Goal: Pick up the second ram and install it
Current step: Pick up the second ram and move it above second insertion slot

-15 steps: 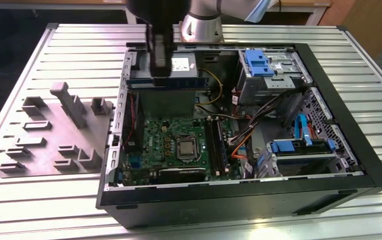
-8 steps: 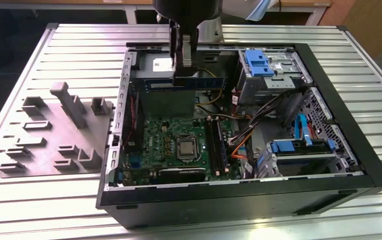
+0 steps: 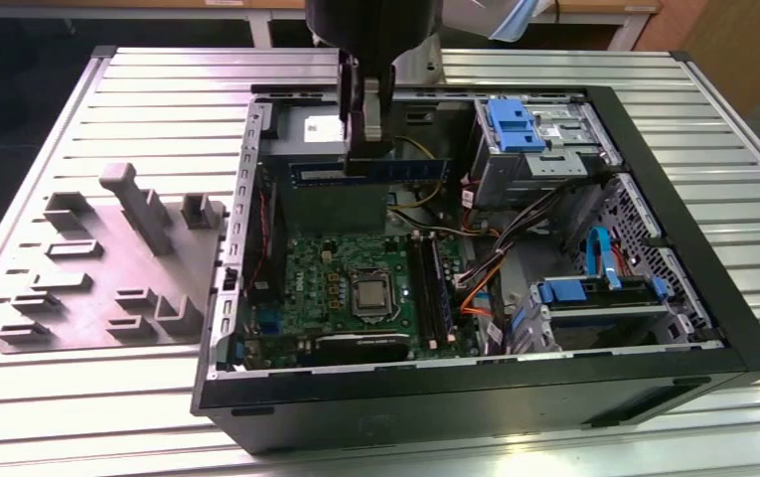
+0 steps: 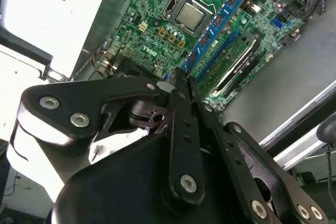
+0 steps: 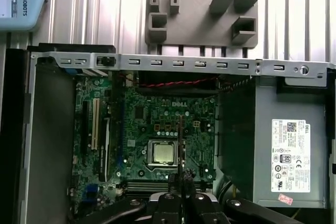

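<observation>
My gripper (image 3: 363,149) hangs over the open computer case (image 3: 486,388), shut on the second ram (image 3: 369,170). This ram is a thin blue-green strip, held level on its edge above the green motherboard. In the second wrist view the ram (image 4: 220,17) sticks out from the shut fingertips (image 4: 177,85) over the green motherboard (image 4: 157,30). In the first wrist view the ram (image 5: 181,140) appears edge-on as a thin line above the gripper (image 5: 182,176). The black memory slots (image 3: 433,283) lie nearer the front, beside the processor (image 3: 371,294).
A grey fixture plate (image 3: 114,268) with upright holders lies on the slatted table at the exterior view's left. Blue drive bays (image 3: 513,124) and loose cables (image 3: 486,268) fill the case's right side. A green strip (image 4: 233,51) sits in one slot.
</observation>
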Robot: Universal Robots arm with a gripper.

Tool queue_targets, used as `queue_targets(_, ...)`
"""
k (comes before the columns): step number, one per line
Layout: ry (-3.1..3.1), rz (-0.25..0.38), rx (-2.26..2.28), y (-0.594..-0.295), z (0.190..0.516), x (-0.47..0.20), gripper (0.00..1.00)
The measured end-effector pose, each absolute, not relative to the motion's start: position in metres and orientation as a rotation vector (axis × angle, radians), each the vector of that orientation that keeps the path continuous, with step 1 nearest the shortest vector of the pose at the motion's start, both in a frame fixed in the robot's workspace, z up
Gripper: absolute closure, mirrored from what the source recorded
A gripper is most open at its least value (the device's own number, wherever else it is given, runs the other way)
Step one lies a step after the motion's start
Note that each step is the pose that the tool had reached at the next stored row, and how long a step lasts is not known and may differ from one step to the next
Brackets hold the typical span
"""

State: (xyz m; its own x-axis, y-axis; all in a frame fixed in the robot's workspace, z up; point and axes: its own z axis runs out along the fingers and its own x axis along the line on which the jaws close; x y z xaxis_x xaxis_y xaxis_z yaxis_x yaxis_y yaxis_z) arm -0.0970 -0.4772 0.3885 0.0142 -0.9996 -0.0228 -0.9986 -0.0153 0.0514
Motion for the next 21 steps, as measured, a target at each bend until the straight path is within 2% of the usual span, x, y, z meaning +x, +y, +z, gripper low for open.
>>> queue_targets(21,-2.190,-0.082,2.222,-0.477,0.351,-0.093,0.87)
